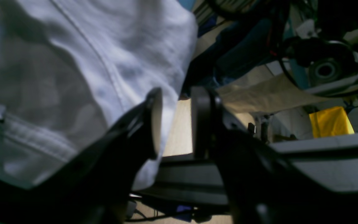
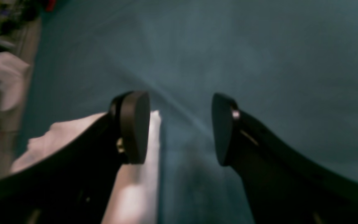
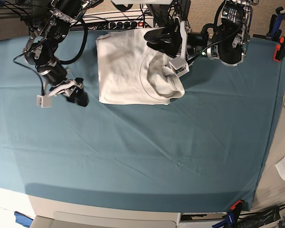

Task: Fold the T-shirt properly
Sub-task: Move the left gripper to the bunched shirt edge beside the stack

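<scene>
While the right gripper [image 3: 80,98] hangs apart left of the T-shirt [image 3: 128,66], the left gripper [image 3: 173,71] (half-spread, grip unclear) sits on its right edge.

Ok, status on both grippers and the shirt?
Right gripper open, empty, beside the shirt. Left gripper part open over the plain white cotton T-shirt, partly folded.

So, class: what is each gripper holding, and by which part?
Right gripper: open over the teal cloth, holding nothing. Left gripper: over the T-shirt's right edge; no fabric shows between its jaws.
</scene>
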You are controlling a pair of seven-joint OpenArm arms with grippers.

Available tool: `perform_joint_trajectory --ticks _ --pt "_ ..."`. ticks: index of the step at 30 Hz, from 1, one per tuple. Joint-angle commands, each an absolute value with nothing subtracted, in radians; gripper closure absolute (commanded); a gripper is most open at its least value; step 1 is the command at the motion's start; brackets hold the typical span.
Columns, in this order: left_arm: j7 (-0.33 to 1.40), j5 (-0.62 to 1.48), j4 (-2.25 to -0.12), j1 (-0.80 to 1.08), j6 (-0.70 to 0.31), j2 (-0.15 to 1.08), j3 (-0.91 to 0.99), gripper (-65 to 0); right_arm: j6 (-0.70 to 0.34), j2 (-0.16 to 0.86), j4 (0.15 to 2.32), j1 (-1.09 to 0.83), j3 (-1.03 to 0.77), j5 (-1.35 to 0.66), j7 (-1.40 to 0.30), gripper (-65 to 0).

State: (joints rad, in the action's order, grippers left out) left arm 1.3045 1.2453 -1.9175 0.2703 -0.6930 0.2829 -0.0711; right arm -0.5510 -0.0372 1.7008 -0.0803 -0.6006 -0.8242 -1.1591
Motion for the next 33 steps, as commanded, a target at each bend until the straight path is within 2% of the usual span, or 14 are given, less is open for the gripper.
perform_joint_trajectory --ticks 1,9,16,25,30,31,33 --pt "1.285 1.274 -1.933 0.266 -0.698 0.286 -0.069 -17.9 -0.562 -0.033 1.692 -0.064 -0.595 -0.870 -1.159 -32.0" --pt "1.285 1.266 -1.933 0.266 -0.698 0.286 -0.069 -17.9 -0.591 -0.034 1.530 -0.014 -0.582 -0.977 -1.231 -32.0" --pt "1.279 1.249 -1.933 0.266 -0.698 0.286 -0.069 -17.9 -0.595 -0.033 1.528 -0.011 -0.574 -0.988 -1.249 -32.0" --pt "1.259 1.209 -1.933 0.266 -0.698 0.286 -0.069 -17.9 -0.596 -0.033 1.528 -0.011 -0.437 -0.967 -1.253 -32.0" --pt "1.259 1.203 -1.933 0.266 -0.698 0.286 -0.069 -17.9 -0.609 -0.033 1.528 -0.011 -0.421 -0.962 -1.246 -31.9" --pt "1.259 1.203 -1.933 0.266 -0.698 0.286 -0.069 -17.9 -0.609 -0.033 1.528 -0.011 -0.421 -0.950 -1.241 -30.4" --pt "1.259 1.203 -1.933 0.266 -0.698 0.286 -0.069 -17.9 -0.609 -0.033 1.528 -0.011 -0.421 -0.929 -1.236 -19.0"
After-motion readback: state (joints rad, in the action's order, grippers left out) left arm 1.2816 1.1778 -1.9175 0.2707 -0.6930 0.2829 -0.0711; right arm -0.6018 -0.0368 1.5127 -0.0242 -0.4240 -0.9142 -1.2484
